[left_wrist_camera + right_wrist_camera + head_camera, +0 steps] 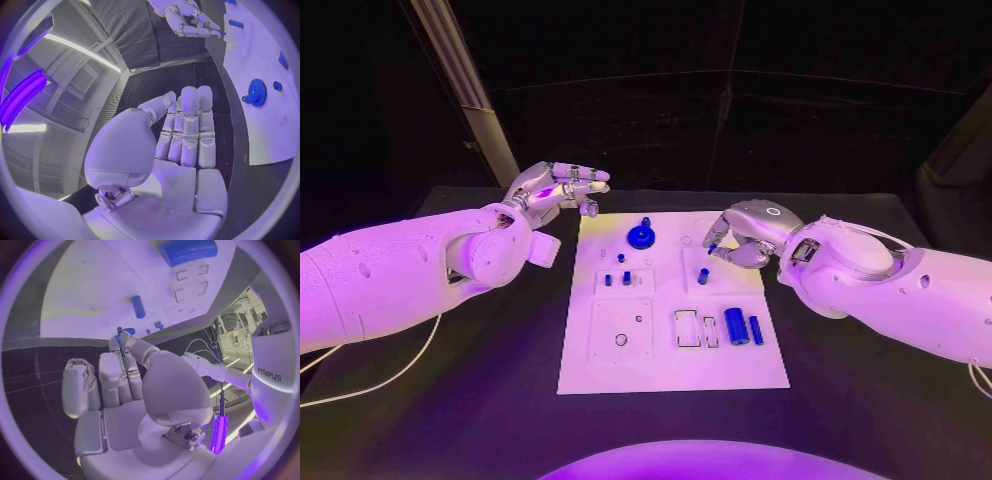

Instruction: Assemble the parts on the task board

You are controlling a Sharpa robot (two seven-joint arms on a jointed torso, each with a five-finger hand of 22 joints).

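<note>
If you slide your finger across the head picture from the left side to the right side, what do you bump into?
Left hand → blue gear → right hand. The gear lies on the white task board, which sits between the two hands.

Near half of the white board (733, 375) open from the front, blue gear (642, 237) flat at the far middle, left hand (557, 190) off the far-left corner, right hand (740, 235) over the right edge, blue cylinders (736, 325) near right.

Blue parts (736, 325) on task board (669, 372)
</note>
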